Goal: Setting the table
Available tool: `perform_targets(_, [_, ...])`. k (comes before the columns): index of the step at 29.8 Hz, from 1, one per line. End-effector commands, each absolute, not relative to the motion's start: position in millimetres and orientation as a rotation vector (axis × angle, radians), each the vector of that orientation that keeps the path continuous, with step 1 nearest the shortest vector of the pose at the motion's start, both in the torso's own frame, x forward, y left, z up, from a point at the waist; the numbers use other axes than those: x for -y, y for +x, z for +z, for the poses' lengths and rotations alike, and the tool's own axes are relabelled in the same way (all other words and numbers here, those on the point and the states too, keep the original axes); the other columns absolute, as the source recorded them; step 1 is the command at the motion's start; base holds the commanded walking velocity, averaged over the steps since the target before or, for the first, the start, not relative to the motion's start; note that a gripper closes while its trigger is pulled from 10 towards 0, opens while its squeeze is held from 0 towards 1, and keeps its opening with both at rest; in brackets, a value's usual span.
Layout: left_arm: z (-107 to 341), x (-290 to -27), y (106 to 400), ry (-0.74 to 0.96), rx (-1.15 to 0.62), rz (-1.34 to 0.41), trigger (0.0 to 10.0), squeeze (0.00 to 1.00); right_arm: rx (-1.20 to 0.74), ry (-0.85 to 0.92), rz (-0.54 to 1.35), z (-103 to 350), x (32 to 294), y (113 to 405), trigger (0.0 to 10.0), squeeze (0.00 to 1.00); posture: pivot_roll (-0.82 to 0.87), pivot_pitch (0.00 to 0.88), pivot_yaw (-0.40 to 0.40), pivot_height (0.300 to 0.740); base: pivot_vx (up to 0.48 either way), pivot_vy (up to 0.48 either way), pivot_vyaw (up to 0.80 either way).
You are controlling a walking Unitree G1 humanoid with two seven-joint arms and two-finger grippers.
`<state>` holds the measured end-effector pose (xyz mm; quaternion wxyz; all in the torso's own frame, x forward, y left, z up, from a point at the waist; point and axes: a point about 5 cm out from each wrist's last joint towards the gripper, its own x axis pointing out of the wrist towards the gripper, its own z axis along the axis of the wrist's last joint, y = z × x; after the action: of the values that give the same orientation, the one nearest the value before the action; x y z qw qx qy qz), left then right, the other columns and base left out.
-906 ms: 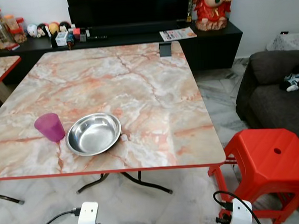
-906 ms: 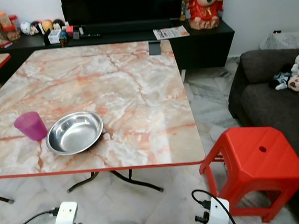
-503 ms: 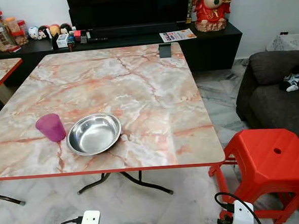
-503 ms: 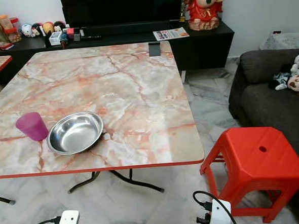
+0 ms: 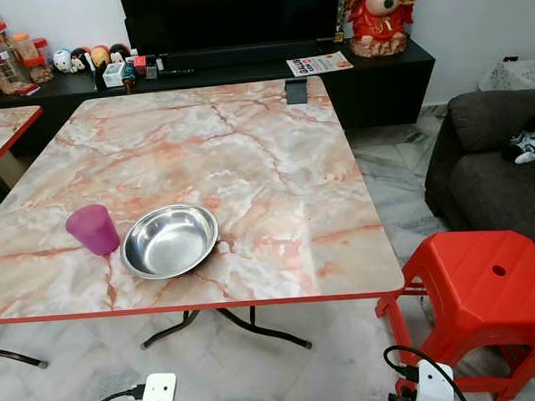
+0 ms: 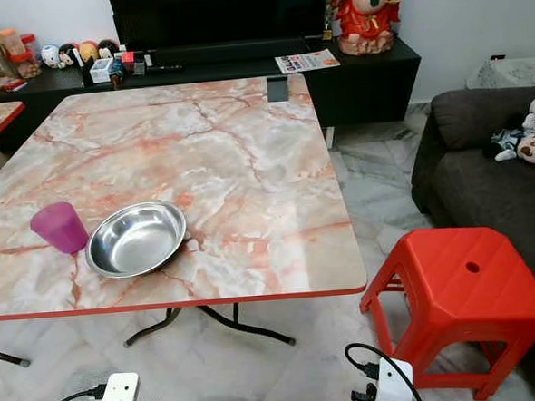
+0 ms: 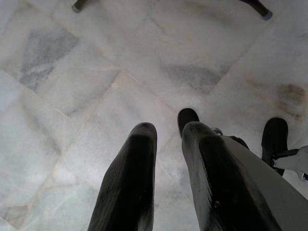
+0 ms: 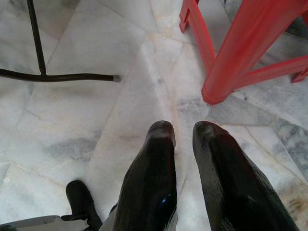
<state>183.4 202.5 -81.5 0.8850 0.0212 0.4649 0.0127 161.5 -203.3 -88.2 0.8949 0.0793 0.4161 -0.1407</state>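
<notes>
Head views – tabletop: we stand before a pink-veined marble tabletop with a red edge, well ahead of and above both our end effectors.
Head views – bowl: a steel bowl sits upright near the near edge, on our left-arm side.
Head views – cup: a purple cup stands just beside the bowl, farther out to our left; we cannot tell whether they touch.
Head views – stool: a red plastic stool stands on the marble floor on our right-arm side, just off the tabletop corner.
Head views – background: a black TV cabinet with a red figurine lies beyond the tabletop; a dark sofa is further right.
Left wrist view – left end effector: hangs low over the floor, fingers slightly parted – nothing held.
Right wrist view – right end effector: hangs over the floor, fingers slightly parted and empty; a stool leg stands just beyond the fingertips, a black table foot off to the side.
</notes>
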Motion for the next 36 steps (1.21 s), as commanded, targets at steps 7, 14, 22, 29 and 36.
perform_targets(7, [-82.5, -205.0, 181.2, 0.027, -0.977, 0.057, 10.0, 0.0, -0.862, 0.175, -0.302, -88.4, 202.5, 161.4, 10.0, 0.0, -0.07, 0.0, 0.035, 0.74, 0.0, 0.0, 0.0])
perform_targets(14, [-82.3, -205.4, 181.5, 0.022, -0.974, 0.065, 10.0, 0.0, -0.857, 0.18, -0.303, -87.7, 201.4, 163.4, 10.0, 0.0, -0.07, 0.0, 0.037, 0.74, 0.0, 0.256, 0.0])
perform_targets(22, [-81.9, -205.5, 182.3, 0.021, -0.972, 0.066, 10.0, 0.0, -0.863, 0.185, -0.305, -88.6, 200.6, 161.7, 10.0, 0.0, -0.08, 0.0, 0.039, 0.74, 0.0, 0.31, 0.0])
perform_targets(29, [-81.7, -205.4, 182.6, 0.024, -0.971, 0.065, 10.0, 0.0, -0.862, 0.19, -0.309, -88.6, 200.4, 161.7, 10.0, 0.0, -0.08, 0.0, 0.04, 0.74, 0.0, 0.308, 0.0])
perform_targets(36, [-81.3, -205.2, 183.4, 0.025, -0.968, 0.059, 10.0, 0.0, -0.861, 0.195, -0.31, -88.8, 199.8, 161.6, 10.0, 0.0, -0.07, 0.0, 0.042, 0.74, 0.0, 0.31, 0.0])
